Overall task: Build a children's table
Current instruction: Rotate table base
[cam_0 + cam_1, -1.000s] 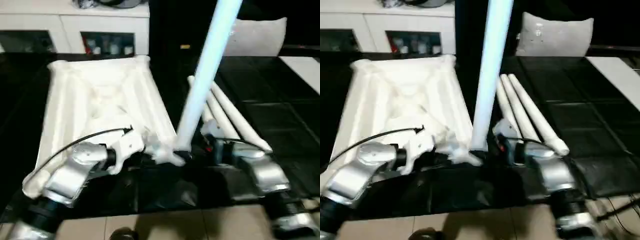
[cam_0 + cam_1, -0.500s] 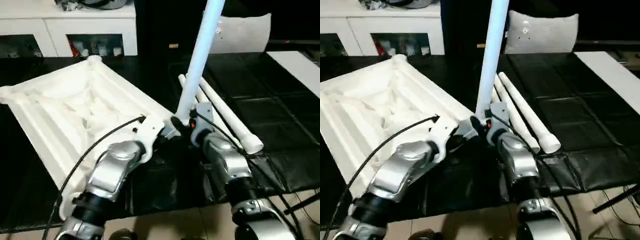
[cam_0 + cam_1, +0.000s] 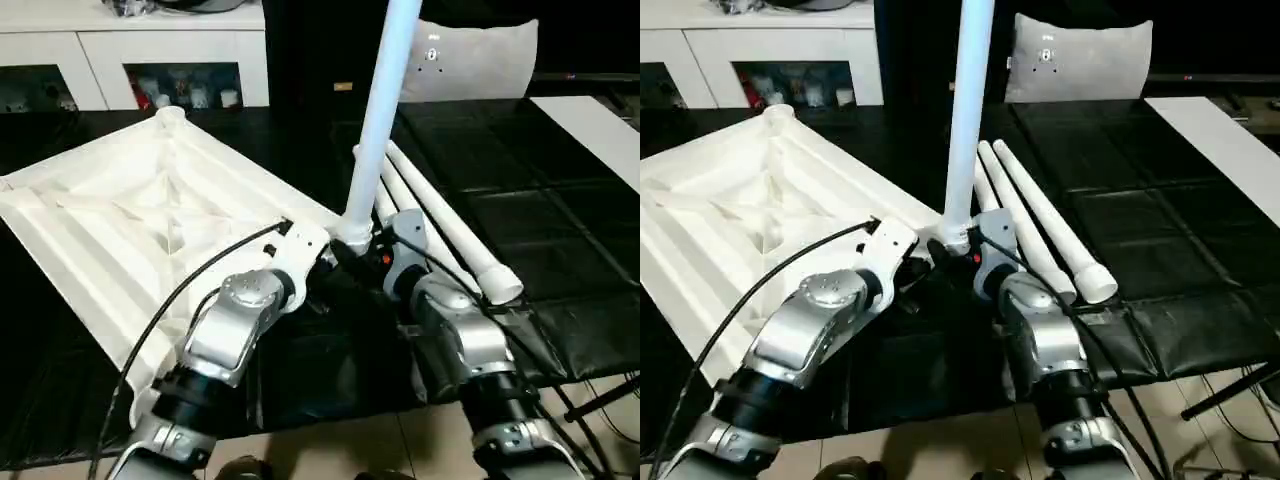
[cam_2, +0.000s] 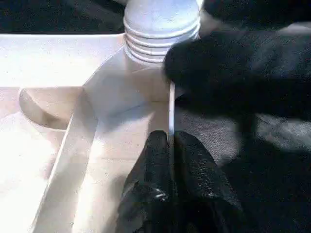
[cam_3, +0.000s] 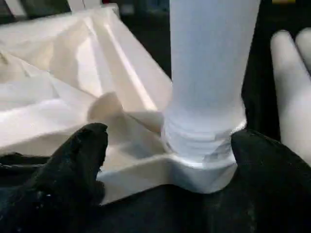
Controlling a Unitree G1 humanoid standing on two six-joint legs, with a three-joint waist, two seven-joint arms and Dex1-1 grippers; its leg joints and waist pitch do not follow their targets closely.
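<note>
White plastic tabletop lies ribs-up on black work table | my left gripper pinches its rim to steady it | right gripper spread around upright white tubular leg seated in corner socket | three spare legs beside

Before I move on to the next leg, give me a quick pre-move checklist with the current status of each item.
1. Upright leg seated in tabletop corner socket: not ok, thread rings still show above the socket.
2. Left gripper pinching the tabletop's rim: ok, shut on it.
3. Right gripper clear of the leg: ok, fingers spread either side of its base.
4. Spare legs within reach: ok, lying on the black work table beside the right arm.
5. Leg plumb: cannot tell.
</note>
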